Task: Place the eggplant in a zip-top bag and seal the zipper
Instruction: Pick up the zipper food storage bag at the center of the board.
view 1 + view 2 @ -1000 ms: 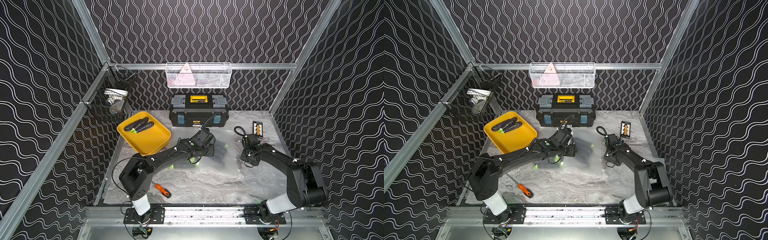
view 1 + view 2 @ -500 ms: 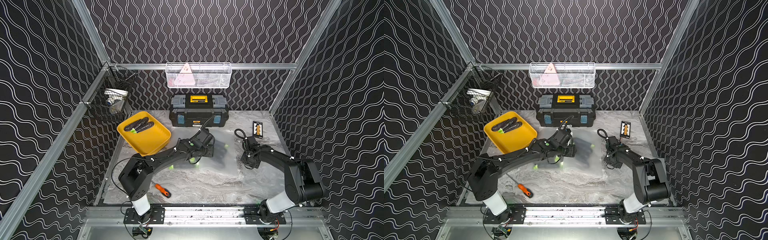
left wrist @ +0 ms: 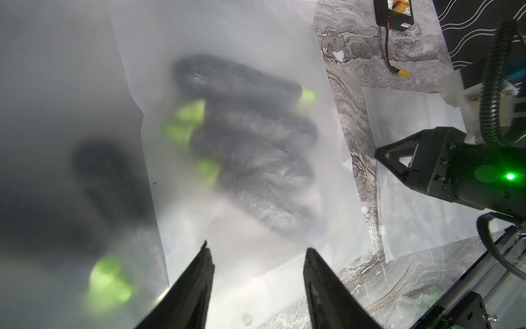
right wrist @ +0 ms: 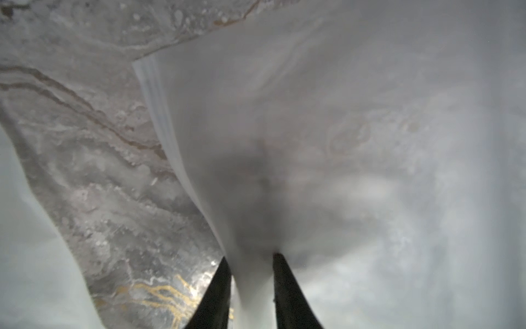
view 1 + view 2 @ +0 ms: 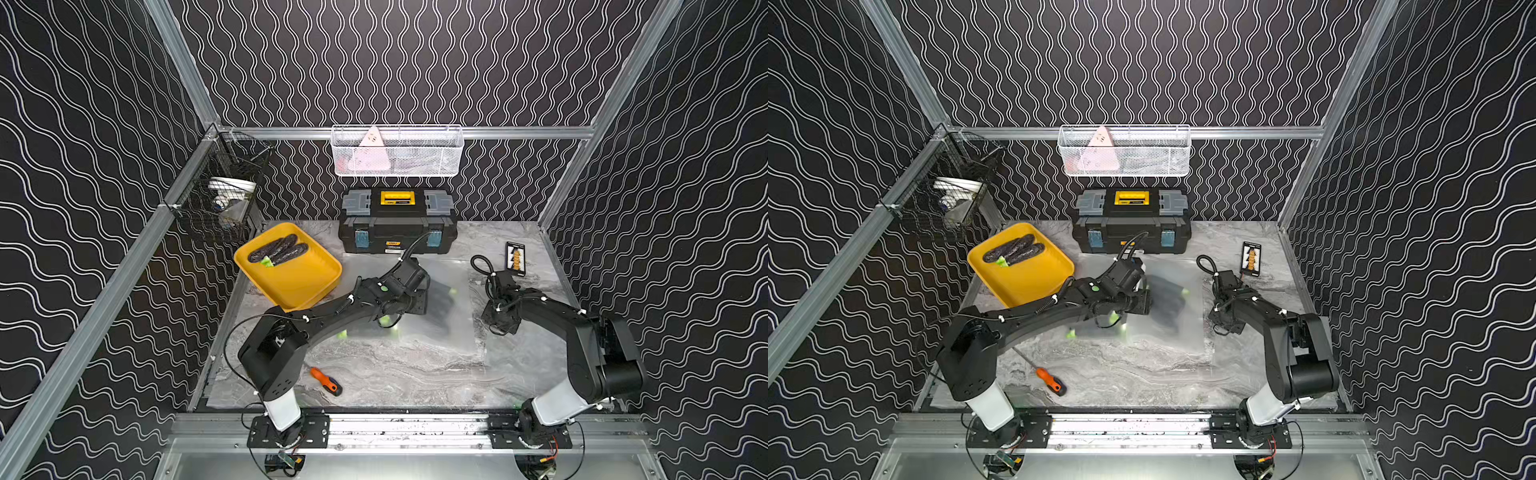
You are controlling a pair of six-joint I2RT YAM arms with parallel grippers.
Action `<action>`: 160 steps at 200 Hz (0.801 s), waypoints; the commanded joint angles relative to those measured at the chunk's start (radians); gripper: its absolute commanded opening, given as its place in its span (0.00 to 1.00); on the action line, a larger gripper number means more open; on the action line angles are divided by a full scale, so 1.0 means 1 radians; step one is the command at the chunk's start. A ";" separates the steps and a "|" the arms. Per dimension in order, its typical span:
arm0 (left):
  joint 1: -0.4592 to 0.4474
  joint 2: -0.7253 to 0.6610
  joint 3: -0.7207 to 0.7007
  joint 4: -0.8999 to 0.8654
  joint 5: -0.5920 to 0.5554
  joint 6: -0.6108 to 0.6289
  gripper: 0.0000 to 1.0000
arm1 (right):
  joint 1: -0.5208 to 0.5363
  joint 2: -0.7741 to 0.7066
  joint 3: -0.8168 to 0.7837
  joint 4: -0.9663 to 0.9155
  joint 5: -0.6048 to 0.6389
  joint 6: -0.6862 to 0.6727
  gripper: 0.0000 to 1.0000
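Eggplants point(image 3: 250, 136): several dark ones with green stems are seen inside the frosted zip-top bag point(image 5: 432, 345); two spare eggplants point(image 5: 278, 251) are seen in the yellow tray point(image 5: 303, 286)
Zip-top bag: laid flat mid-table on the marble table point(image 5: 395, 382); the toolbox point(image 5: 397, 220) is set behind it
Left gripper point(image 3: 257, 246): held over the bagged eggplants; fingers spread, nothing gripped
Right gripper point(image 4: 250, 256): fingers set close together; the edge of an empty bag lies between them, not yet pinched
Screwdriver point(image 5: 326, 380): laid near the left arm's base
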 commanded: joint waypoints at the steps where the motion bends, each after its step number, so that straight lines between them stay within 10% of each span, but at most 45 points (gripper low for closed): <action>1: 0.000 -0.003 0.002 0.011 -0.004 -0.004 0.56 | -0.005 -0.019 -0.017 0.000 -0.034 0.014 0.19; 67: -0.033 0.041 0.040 0.056 0.144 -0.013 0.56 | -0.003 -0.150 0.036 -0.081 -0.161 -0.016 0.01; 160: -0.089 0.106 -0.047 0.363 0.454 -0.201 0.53 | 0.034 -0.311 -0.067 0.239 -0.696 -0.003 0.04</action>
